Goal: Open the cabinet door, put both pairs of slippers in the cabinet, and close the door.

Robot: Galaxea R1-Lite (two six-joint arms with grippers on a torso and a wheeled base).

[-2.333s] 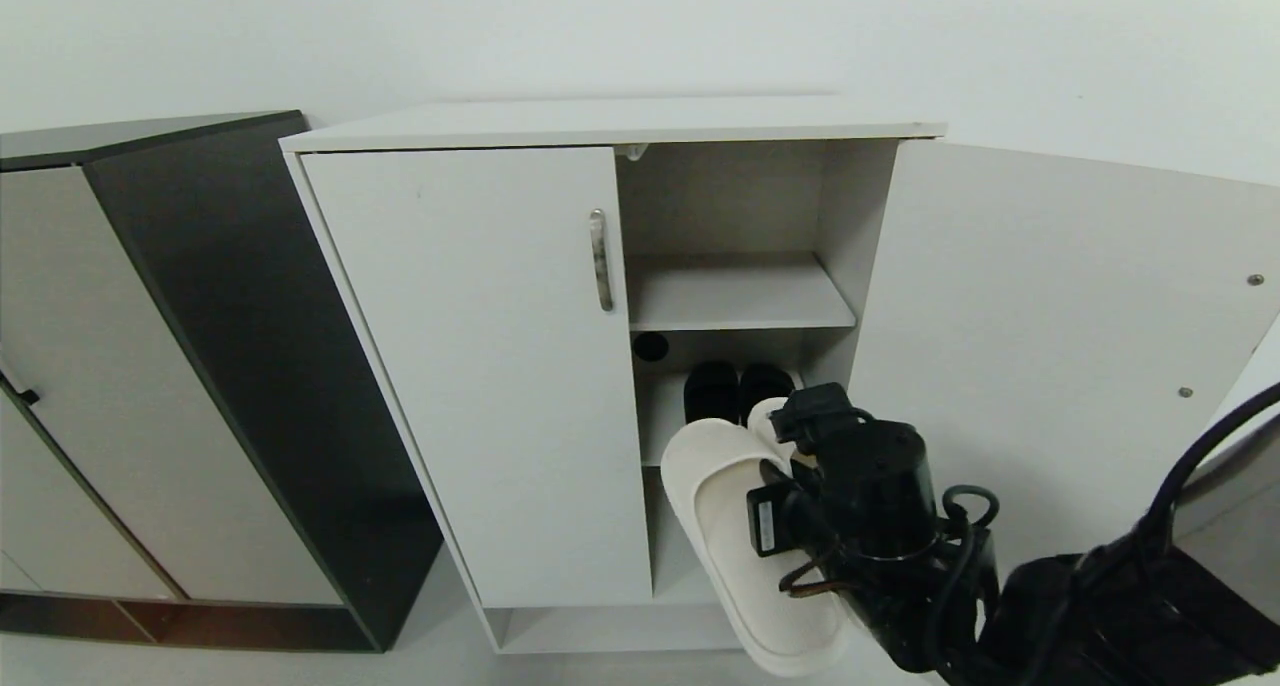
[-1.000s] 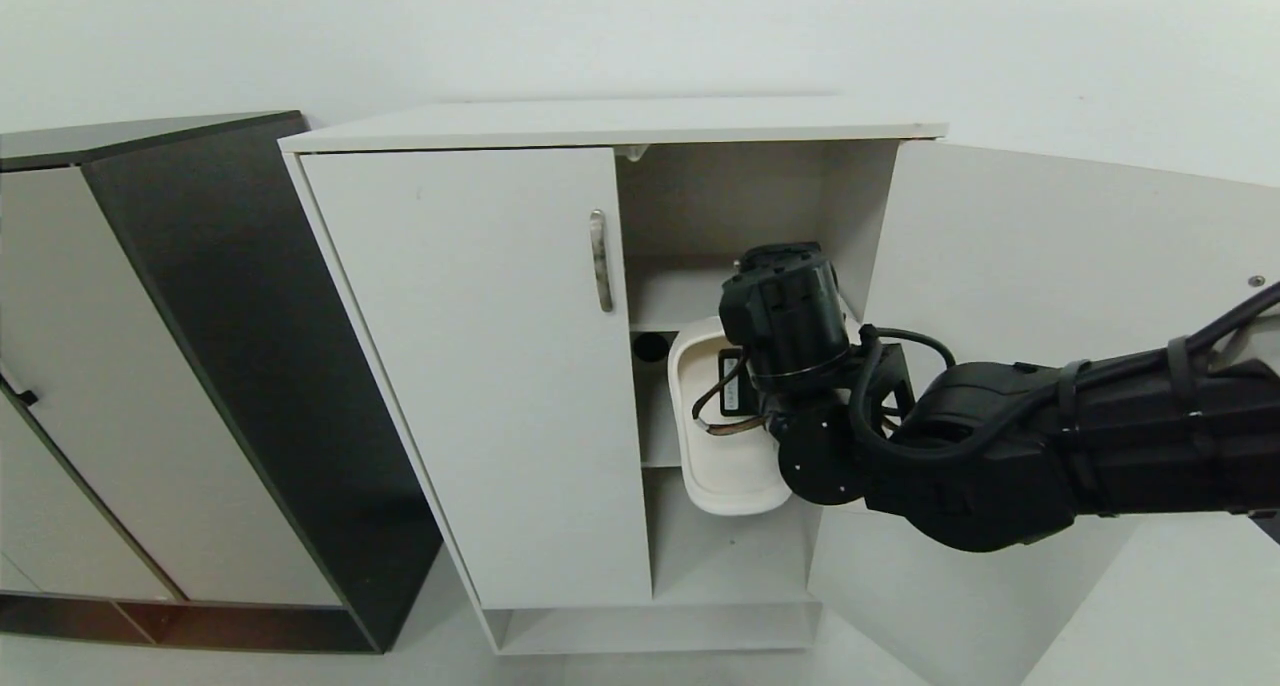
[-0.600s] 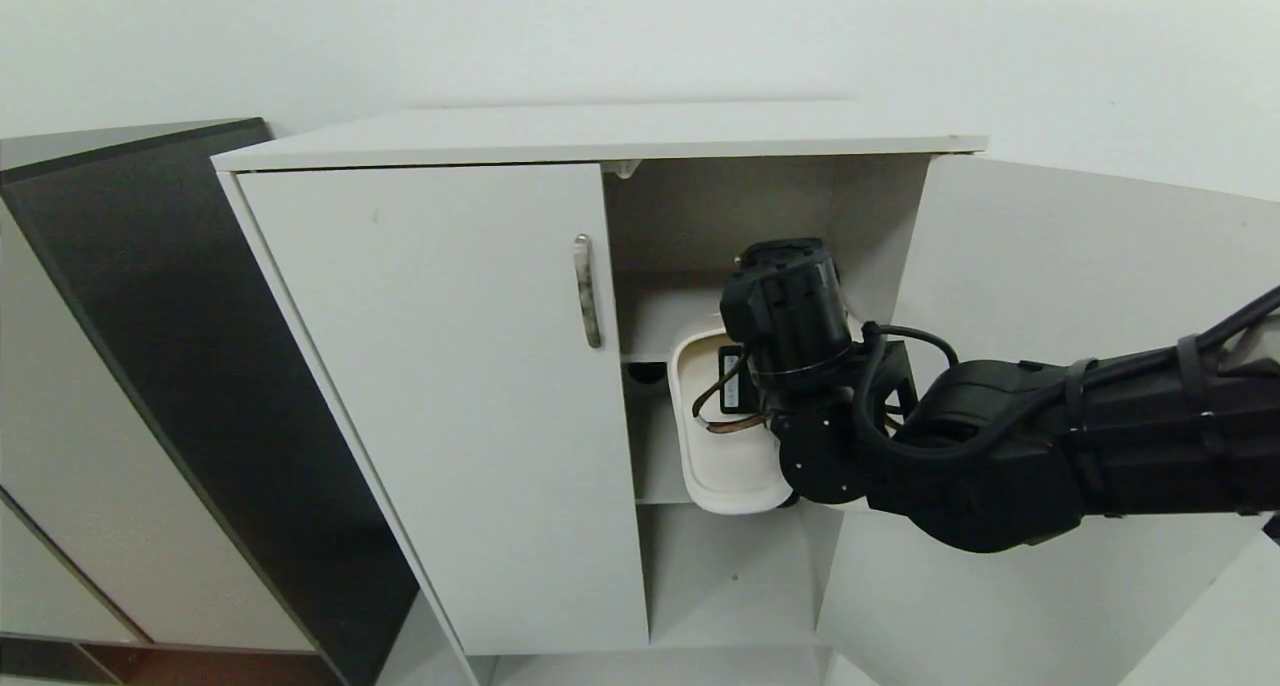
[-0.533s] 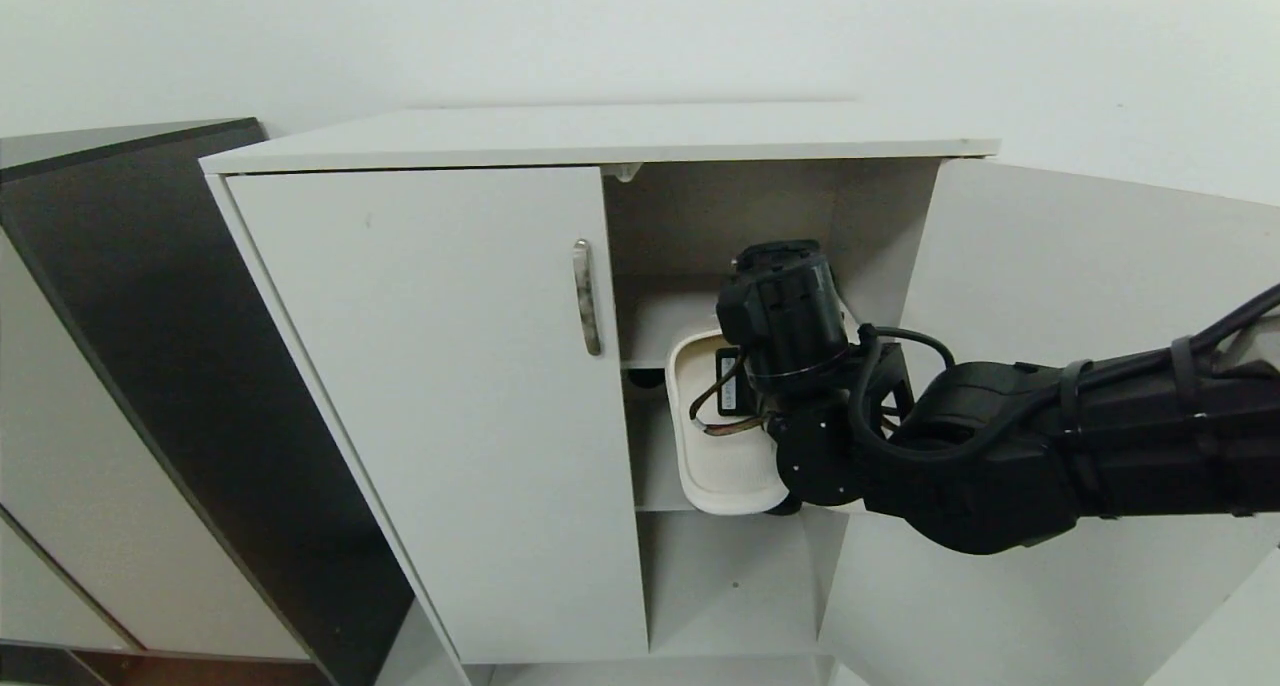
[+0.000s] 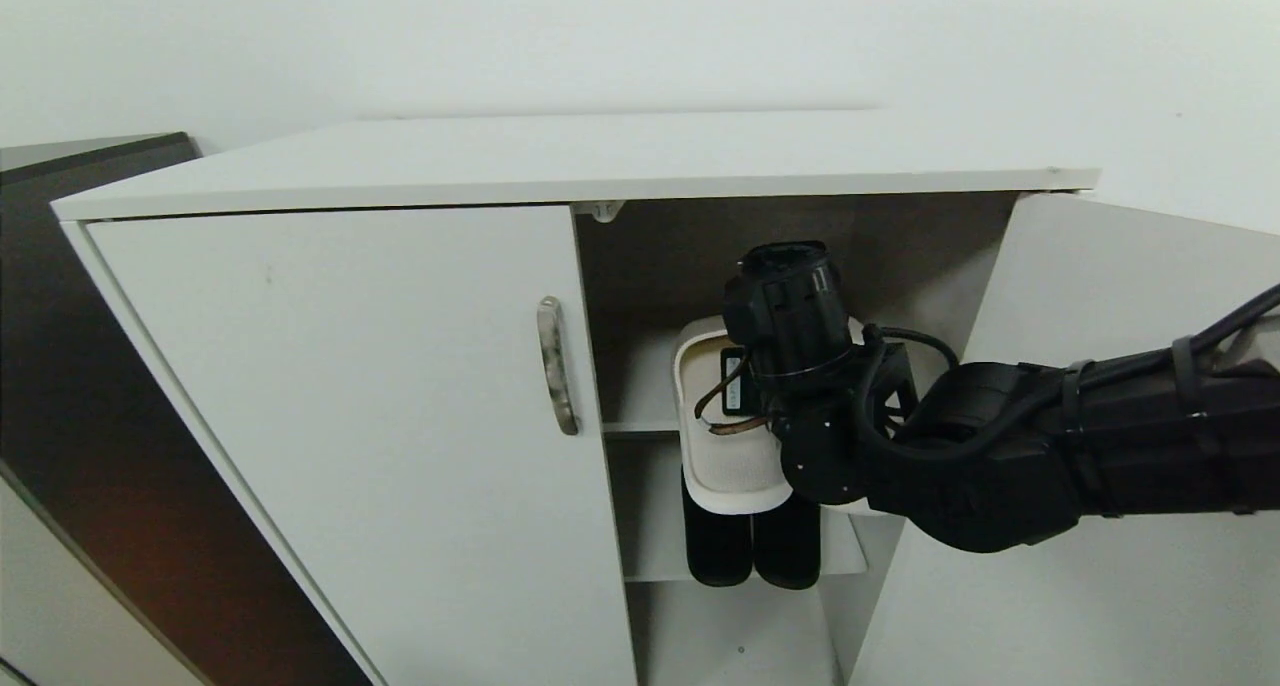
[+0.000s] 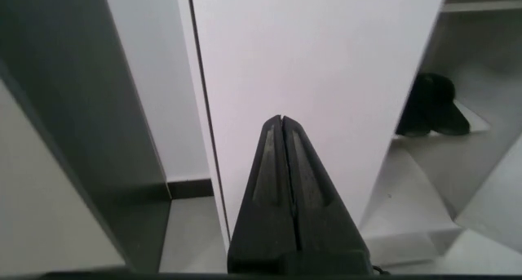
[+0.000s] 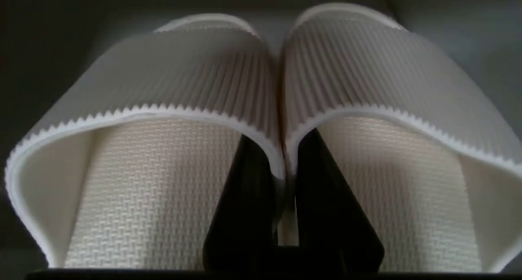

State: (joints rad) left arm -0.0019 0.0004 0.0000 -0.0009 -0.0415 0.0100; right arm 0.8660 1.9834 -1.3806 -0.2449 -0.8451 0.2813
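A pair of white slippers is held side by side inside the open right half of the white cabinet, at the level of the upper shelf. Their heels stick out past the shelf's front edge. My right gripper is shut on the white slippers, pinching their two inner edges together. A pair of black slippers stands on the shelf below. My left gripper is shut on nothing, in front of the closed left door, with the black slippers off to the side.
The right door stands wide open beside my right arm. The left door is closed and has a metal handle. A dark cabinet stands close on the left.
My right arm lifted the white slippers from low in front of the cabinet into the upper shelf opening. The head camera has since moved closer, so the cabinet looks larger and the black slippers show below.
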